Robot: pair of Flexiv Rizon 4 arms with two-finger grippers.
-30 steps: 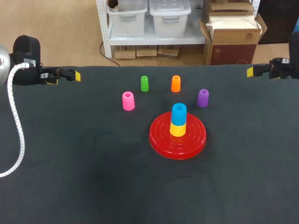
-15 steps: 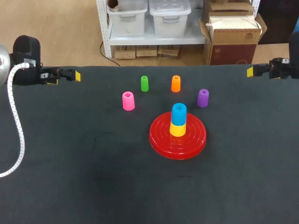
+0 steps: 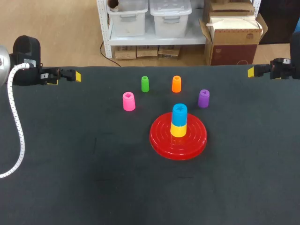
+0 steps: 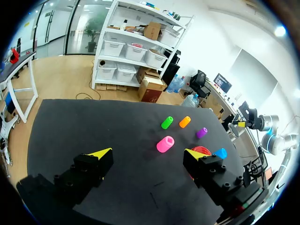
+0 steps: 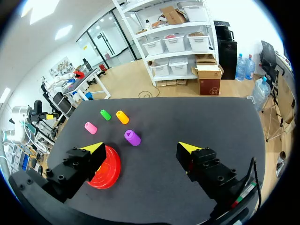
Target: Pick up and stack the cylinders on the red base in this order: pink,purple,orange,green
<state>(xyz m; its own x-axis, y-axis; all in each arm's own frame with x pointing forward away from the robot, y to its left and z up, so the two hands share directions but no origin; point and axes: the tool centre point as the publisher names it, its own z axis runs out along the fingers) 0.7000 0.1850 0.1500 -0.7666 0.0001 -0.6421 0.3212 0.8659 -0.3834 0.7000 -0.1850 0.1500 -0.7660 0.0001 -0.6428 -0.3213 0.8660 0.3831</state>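
head view: red base (image 3: 161,140) sits on the table (image 3: 93,178), a bit right of centre. yellow cylinder (image 3: 178,130) stands on the middle of the base, blue cylinder (image 3: 179,112) stacked on top of it. four loose cylinders stand upright on the table behind the base, all apart from each other. pink cylinder (image 3: 128,101) is back-left of the base. green cylinder (image 3: 145,84) is further back, with the orange cylinder (image 3: 176,84) beside it on its right. purple cylinder (image 3: 203,98) is back-right of the base, near its rim, not touching. none of the four is on the stack yet.

left wrist view: left hand (image 4: 147,153) has its fingers apart, nothing between them. pink is ahead of it, with green, orange and purple beyond. base and blue are partly hidden behind one finger.

right wrist view: right hand (image 5: 141,147) also has its fingers apart and holds nothing. purple is ahead of it, with orange, green and pink further on. base is partly behind one finger.

head view puts the left hand at the table's far left corner and the right hand at the far right corner, both well apart from every cylinder.
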